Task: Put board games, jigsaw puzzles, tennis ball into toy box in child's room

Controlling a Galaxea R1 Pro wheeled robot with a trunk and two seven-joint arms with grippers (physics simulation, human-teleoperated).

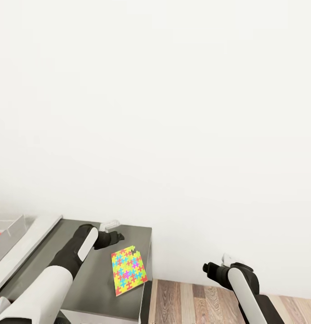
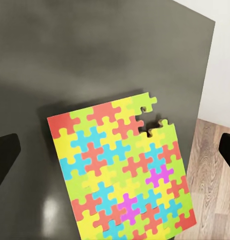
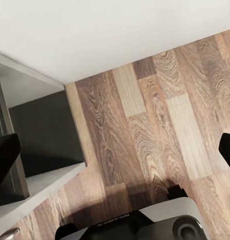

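Left gripper [image 2: 115, 147] hangs over the jigsaw puzzle [image 2: 119, 172], fingers spread wide, touching nothing. The puzzle lies flat near the end of the dark grey table [image 1: 90, 279], one piece gone from its far edge. The toy box [image 1: 9, 229] sits further left. Right gripper [image 3: 115, 150], spread too, hovers over the wood-plank floor [image 1: 196, 301] beneath a plain white wall [image 1: 173, 112].

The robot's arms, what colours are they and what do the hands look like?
Each arm mixes white shells with black joints. The left arm has a white forearm, a black elbow part and a white panel near the wrist. The right arm looks the same. The left gripper and right gripper are black with two dark fingers.
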